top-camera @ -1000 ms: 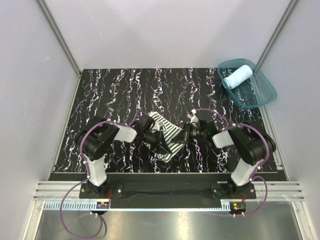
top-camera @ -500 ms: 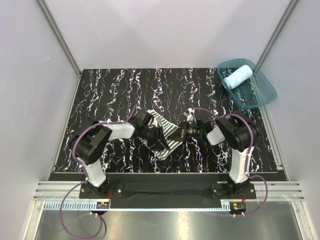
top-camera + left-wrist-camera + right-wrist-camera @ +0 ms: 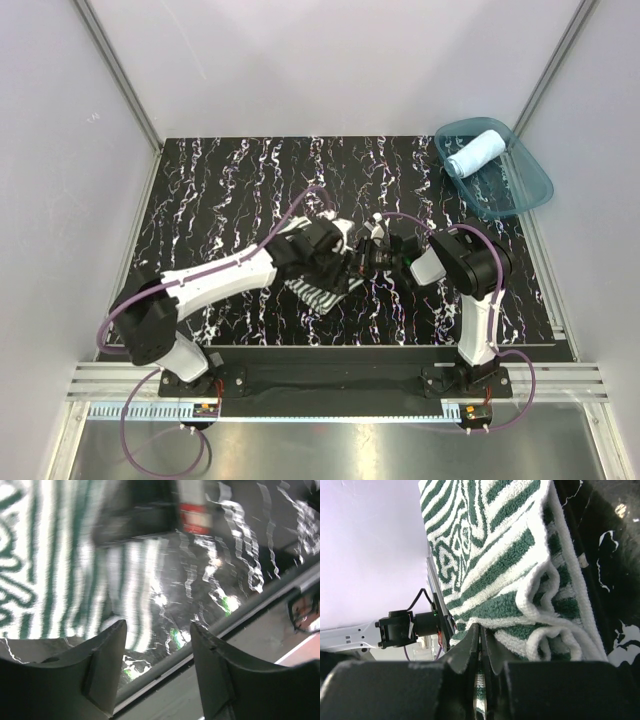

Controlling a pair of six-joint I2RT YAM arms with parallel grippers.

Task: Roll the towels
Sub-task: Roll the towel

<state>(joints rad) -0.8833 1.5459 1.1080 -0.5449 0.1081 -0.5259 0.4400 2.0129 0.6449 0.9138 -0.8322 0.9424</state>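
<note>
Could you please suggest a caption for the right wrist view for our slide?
Right gripper pinching the bunched edge of the green-and-white striped towel on the black marbled table.

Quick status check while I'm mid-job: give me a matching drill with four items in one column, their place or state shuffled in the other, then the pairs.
Column 1
1. blue towel
2. striped towel
3. left tool
4. right tool

Column 2
A. open, gripping nothing
B. rolled, lying in the tub
C. shut on a striped edge
D. bunched between the two tools

Pairs: 1-B, 2-D, 3-A, 4-C
</note>
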